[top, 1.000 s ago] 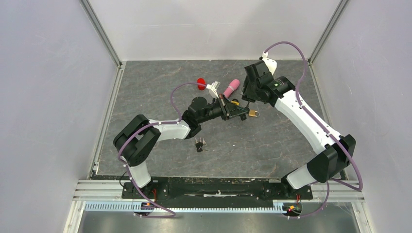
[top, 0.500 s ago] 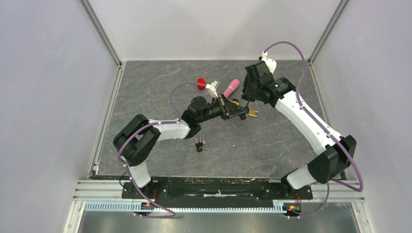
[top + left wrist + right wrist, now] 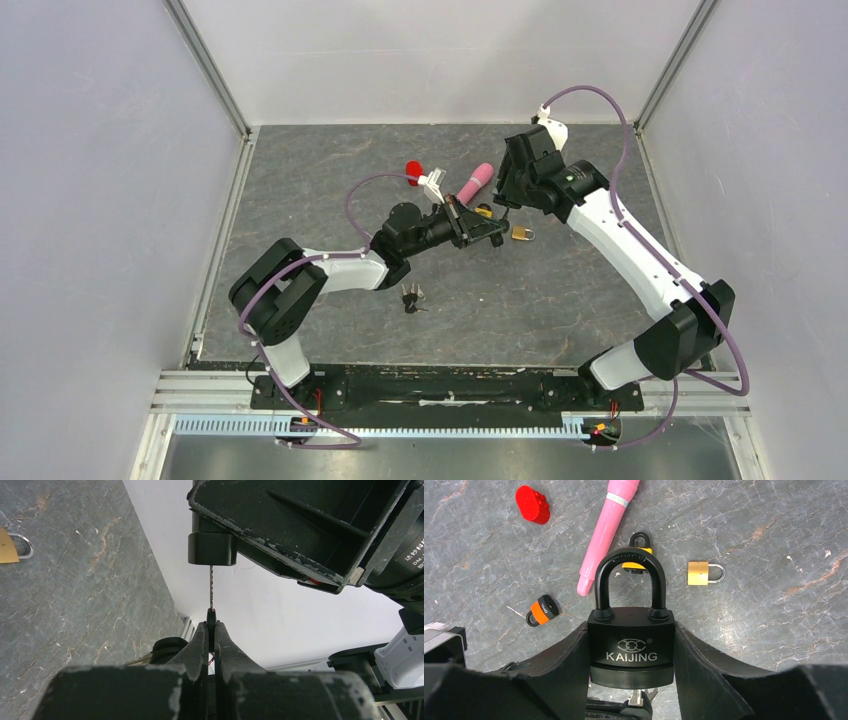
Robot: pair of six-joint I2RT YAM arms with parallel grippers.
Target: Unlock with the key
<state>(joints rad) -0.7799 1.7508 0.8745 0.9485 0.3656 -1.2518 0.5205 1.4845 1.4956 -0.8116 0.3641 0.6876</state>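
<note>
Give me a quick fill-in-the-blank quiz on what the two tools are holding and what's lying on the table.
1. The right tool grips a black padlock printed with the word ____.
2. The left tool is shut on a thin ____ whose blade points at that padlock.
3. The long stick lying on the table is coloured ____.
Missing words: KAIJING; key; pink.

Perhaps four padlocks (image 3: 631, 645), one tube (image 3: 606, 530), one block (image 3: 532, 504)
</note>
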